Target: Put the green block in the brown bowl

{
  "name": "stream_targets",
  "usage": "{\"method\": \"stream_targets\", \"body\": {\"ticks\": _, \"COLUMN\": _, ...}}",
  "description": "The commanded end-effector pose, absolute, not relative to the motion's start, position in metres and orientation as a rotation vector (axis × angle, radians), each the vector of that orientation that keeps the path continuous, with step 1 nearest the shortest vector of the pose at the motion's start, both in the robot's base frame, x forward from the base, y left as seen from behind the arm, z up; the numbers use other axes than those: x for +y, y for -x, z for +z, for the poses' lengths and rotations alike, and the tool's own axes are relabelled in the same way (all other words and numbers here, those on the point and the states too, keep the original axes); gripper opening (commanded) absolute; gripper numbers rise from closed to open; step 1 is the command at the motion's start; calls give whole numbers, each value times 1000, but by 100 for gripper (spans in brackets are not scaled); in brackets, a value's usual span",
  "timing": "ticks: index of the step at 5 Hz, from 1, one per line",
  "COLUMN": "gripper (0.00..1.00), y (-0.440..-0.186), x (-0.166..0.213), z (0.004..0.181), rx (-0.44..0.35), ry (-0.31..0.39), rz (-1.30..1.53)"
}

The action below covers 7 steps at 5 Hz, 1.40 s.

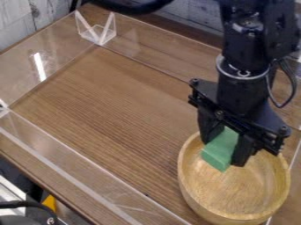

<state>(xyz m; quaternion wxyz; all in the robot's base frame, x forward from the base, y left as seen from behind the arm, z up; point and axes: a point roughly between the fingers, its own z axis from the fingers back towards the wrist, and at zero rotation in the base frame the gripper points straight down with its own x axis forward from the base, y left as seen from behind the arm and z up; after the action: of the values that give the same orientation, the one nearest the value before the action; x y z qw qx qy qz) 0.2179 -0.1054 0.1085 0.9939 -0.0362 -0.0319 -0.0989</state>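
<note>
The green block [220,152] hangs tilted between the black fingers of my gripper [231,148], which is shut on it and points down. Right below it lies the brown bowl [192,186], a wide wooden bowl at the lower right of the table. The block hovers over the bowl's left inner part, a little above the floor of the bowl. The arm hides the bowl's far rim.
Low clear acrylic walls [70,171] fence the wooden tabletop [106,97]. A small clear folded stand [94,28] sits at the back left corner. A black and yellow fixture [45,206] pokes in at the bottom left, outside the wall.
</note>
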Motion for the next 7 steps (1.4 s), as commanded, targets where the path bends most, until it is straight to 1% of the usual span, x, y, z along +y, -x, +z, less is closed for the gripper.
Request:
{"method": "stream_targets", "body": {"ticks": 1, "gripper": 0, "y": -222, "x": -105, "z": 119, "rx": -112, "ry": 90, "rz": -199}}
{"method": "stream_targets", "body": {"ticks": 7, "gripper": 0, "y": -221, "x": -102, "z": 113, "rx": -111, "ry": 112, "rz": -170}}
